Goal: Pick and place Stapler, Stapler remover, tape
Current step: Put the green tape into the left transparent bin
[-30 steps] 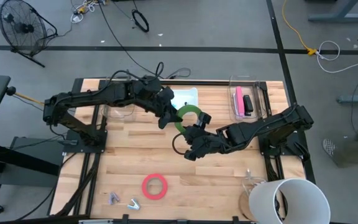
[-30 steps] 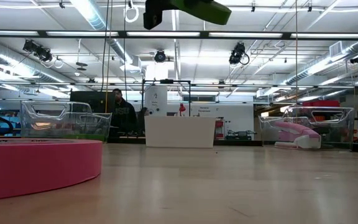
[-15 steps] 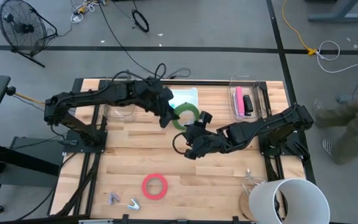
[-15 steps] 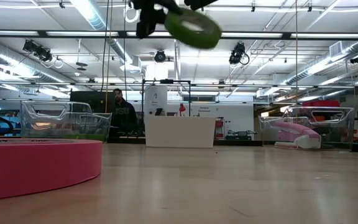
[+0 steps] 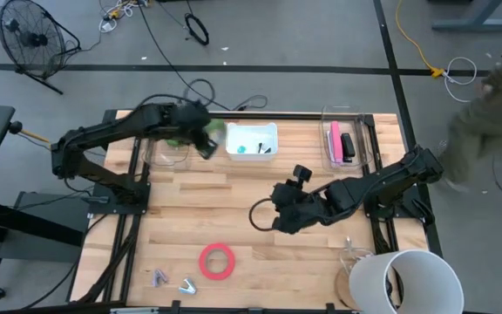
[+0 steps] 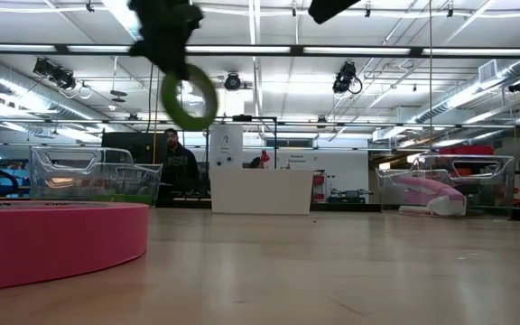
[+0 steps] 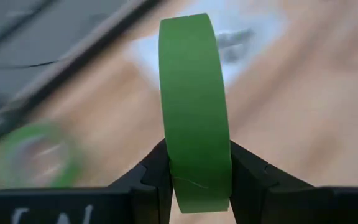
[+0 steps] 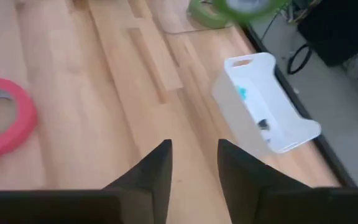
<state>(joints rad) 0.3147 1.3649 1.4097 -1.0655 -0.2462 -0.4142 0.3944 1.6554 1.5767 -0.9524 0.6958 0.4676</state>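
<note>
My left gripper [image 5: 206, 141] is shut on a green tape roll [image 7: 193, 106] above the table's far left, beside a clear bin [image 5: 168, 150]; the roll also shows in the low view [image 6: 208, 104]. Another green tape roll [image 8: 205, 14] lies in that bin. The red-pink tape roll [image 5: 218, 260] lies flat near the front edge. My right gripper [image 8: 194, 165] hovers open over the table's middle [image 5: 279, 214], nothing between its fingers. A pink stapler [image 5: 335, 139] lies in the clear bin at the far right. Two small metal stapler removers [image 5: 172, 282] lie at the near left. My left gripper pinches the green roll between its two fingers, one on each flat side face of the ring [image 7: 194, 183], at the part of the ring nearest the hand. The fingers slant down from above. The roll hangs on edge below them [image 6: 188, 124], clear of the table.
A white bin [image 5: 253, 139] with small items stands at the far middle. A large white bucket [image 5: 403, 279] stands at the near right corner. Bare wood lies between the red-pink roll and the bins. A person moves past the table's right side [image 5: 486, 122].
My left gripper has carried the green roll from the table's middle toward the far left, to the clear bin, and tipped downward; the roll has turned from lying flat to hanging on edge. My right gripper, close by the roll before, now stands apart from it, slightly nearer the front.
</note>
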